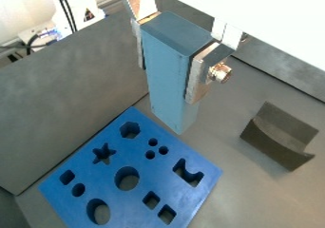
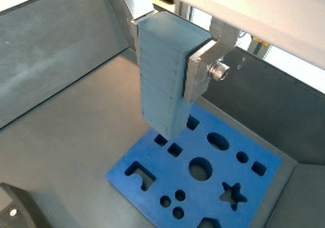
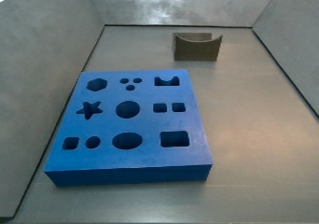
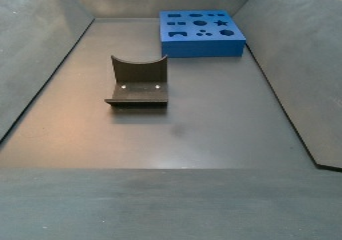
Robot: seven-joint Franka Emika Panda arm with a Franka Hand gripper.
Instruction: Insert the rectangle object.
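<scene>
The rectangle object [image 1: 169, 75], a pale grey-blue bar, hangs upright between my silver fingers in both wrist views [image 2: 162, 75]. My gripper [image 1: 165, 66] is shut on it near its upper end and holds it high above the floor; it also shows in a wrist view [image 2: 162, 66]. The bar's lower end is over the edge of the blue board [image 1: 89, 189] with shaped holes, well above it, as also in a wrist view [image 2: 260, 189]. Both side views show the board [image 3: 106, 167] [image 4: 181, 46] but neither the gripper nor the bar.
A dark olive-brown block with a U-shaped notch [image 3: 197, 46] [image 4: 138, 84] stands on the grey floor apart from the board; it also shows in a wrist view [image 1: 282, 132]. Grey walls enclose the floor on all sides.
</scene>
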